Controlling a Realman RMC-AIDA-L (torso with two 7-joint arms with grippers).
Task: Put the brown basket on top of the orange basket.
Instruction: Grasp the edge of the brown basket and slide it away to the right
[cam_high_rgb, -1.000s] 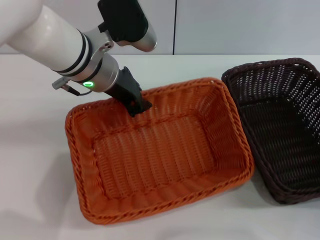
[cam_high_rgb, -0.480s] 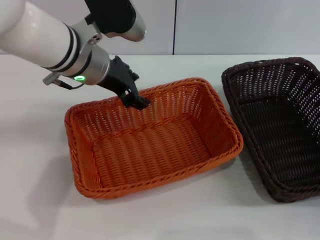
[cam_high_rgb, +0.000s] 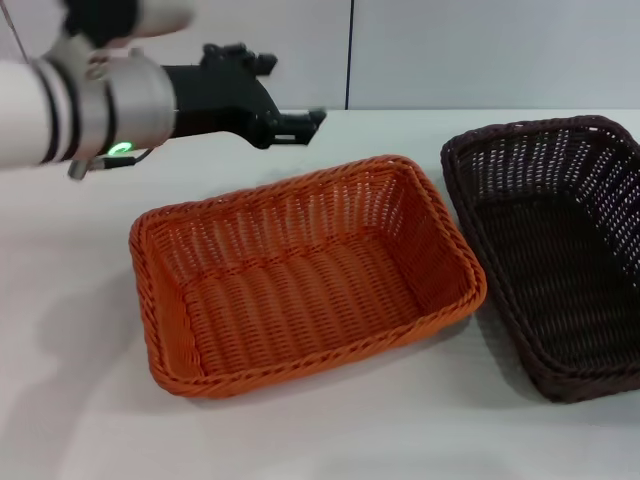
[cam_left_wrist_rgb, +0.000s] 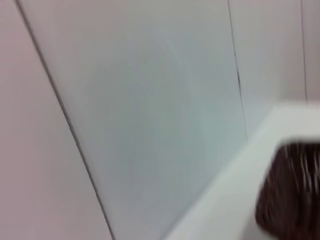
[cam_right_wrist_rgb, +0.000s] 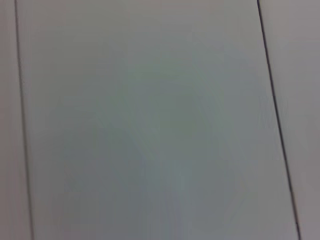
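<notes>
The orange basket (cam_high_rgb: 300, 295) stands empty on the white table (cam_high_rgb: 80, 300), left of centre in the head view. The brown basket (cam_high_rgb: 560, 250) stands empty beside it on the right, a small gap between them; a blurred edge of it shows in the left wrist view (cam_left_wrist_rgb: 295, 192). My left gripper (cam_high_rgb: 298, 126) hovers above the table behind the orange basket's far rim, pointing right, open and empty, clear of both baskets. My right gripper is out of view.
A pale panelled wall (cam_high_rgb: 480, 50) rises behind the table's far edge. The right wrist view shows only wall panels (cam_right_wrist_rgb: 150, 120). Bare tabletop lies in front of and to the left of the orange basket.
My left gripper let go of the orange basket's far rim, rose and swung to point right. The orange basket now rests still.
</notes>
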